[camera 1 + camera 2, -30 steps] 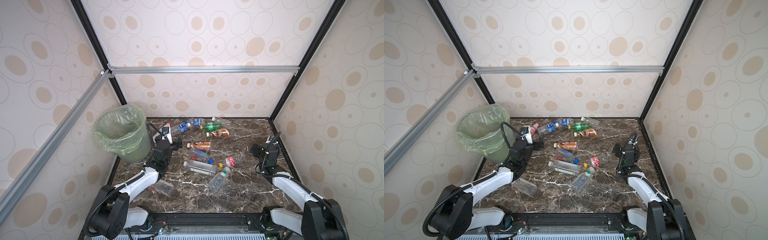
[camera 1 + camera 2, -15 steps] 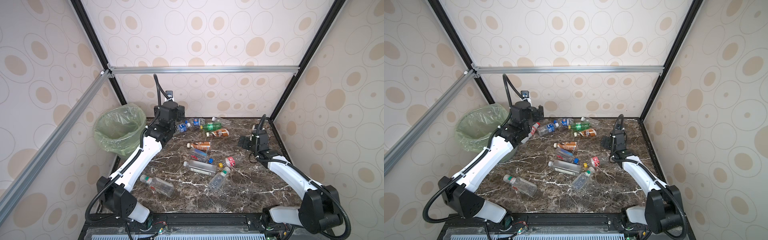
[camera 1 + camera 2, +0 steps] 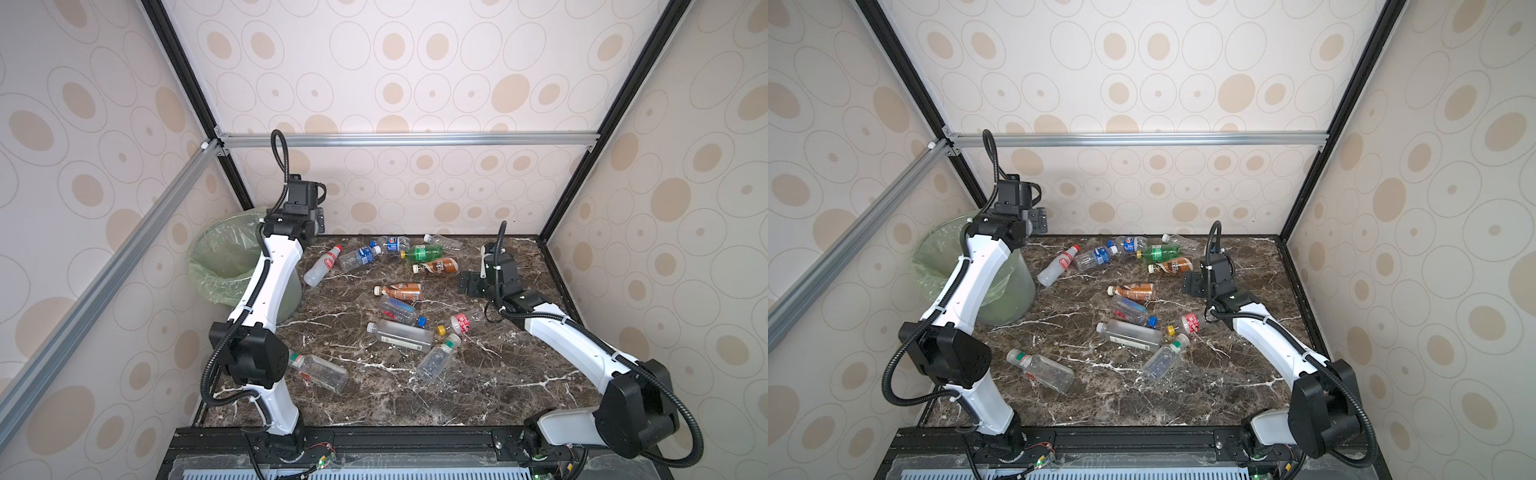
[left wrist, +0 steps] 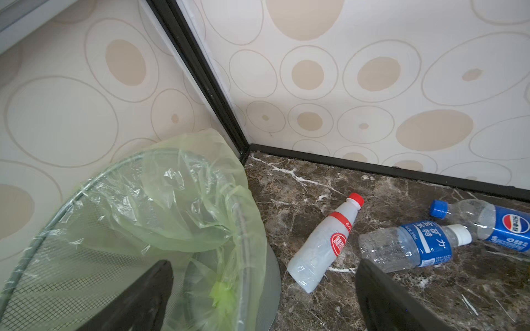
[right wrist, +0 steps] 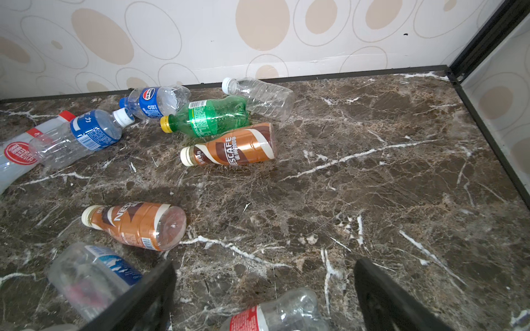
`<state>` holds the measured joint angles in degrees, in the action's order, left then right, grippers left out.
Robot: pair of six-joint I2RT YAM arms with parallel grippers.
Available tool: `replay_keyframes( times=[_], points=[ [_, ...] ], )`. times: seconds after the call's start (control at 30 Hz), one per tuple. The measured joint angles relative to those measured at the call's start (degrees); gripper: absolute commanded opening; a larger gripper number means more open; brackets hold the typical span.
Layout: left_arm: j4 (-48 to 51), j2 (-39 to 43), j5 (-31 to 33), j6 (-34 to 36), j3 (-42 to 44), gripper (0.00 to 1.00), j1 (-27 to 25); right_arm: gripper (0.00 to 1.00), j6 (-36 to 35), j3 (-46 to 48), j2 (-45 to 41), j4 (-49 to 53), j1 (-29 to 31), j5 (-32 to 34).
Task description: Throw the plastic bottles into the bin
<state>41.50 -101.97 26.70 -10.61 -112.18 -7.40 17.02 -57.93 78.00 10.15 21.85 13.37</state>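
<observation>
Your bin (image 3: pixel 216 266), grey-green with a crinkly green liner, stands upright far left. Your left gripper (image 4: pixel 262 269) hangs wide open and empty at its rim. The plastic bottles (image 3: pixel 401 334) lie flat across the marble table (image 3: pixel 498 374), caps mostly leftward, several touching at the back. Your right gripper (image 5: pixel 263 269) gapes empty just right of them.

Brown-and-cream-labelled plastic bottle (image 5: pixel 232 147): "ESCAFE", followed by Chinese characters.
Second brown-labelled plastic bottle (image 5: pixel 134 225): "NES", the rest turned away.
Clear white-capped bottle with blue label (image 4: pixel 424 246): "矿力", "水特".
Clear blue-capped bottle with blue label (image 4: pixel 513 226): Pepsi roundel.
Milky red-capped bottle (image 4: pixel 324 246): red badge, lettering unreadable.
</observation>
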Motion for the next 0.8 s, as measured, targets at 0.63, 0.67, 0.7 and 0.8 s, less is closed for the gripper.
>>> replay_keyframes(
  times=[0.63, 0.67, 0.7, 0.8],
  points=[
    [11.02, -15.76, -10.64, -0.26, -14.84, 0.48, 7.21, 1.00, 0.33, 1.11, 0.00, 0.61, 1.31, 0.15],
    [10.99, -16.04, -11.02, -0.09, -15.28, 0.45, 7.21, 1.00, 0.33, 1.22, 0.00, 0.59, 1.31, 0.17],
    [11.08, -16.15, -11.52, 0.00, -15.50, 0.42, 7.21, 1.00, 0.35, 1.38, 0.00, 0.55, 1.31, 0.31],
    [11.10, -16.24, -12.72, 0.33, -15.69, 0.31, 7.21, 1.00, 0.50, 1.79, -0.09, 0.55, 1.33, 0.44]
  ],
)
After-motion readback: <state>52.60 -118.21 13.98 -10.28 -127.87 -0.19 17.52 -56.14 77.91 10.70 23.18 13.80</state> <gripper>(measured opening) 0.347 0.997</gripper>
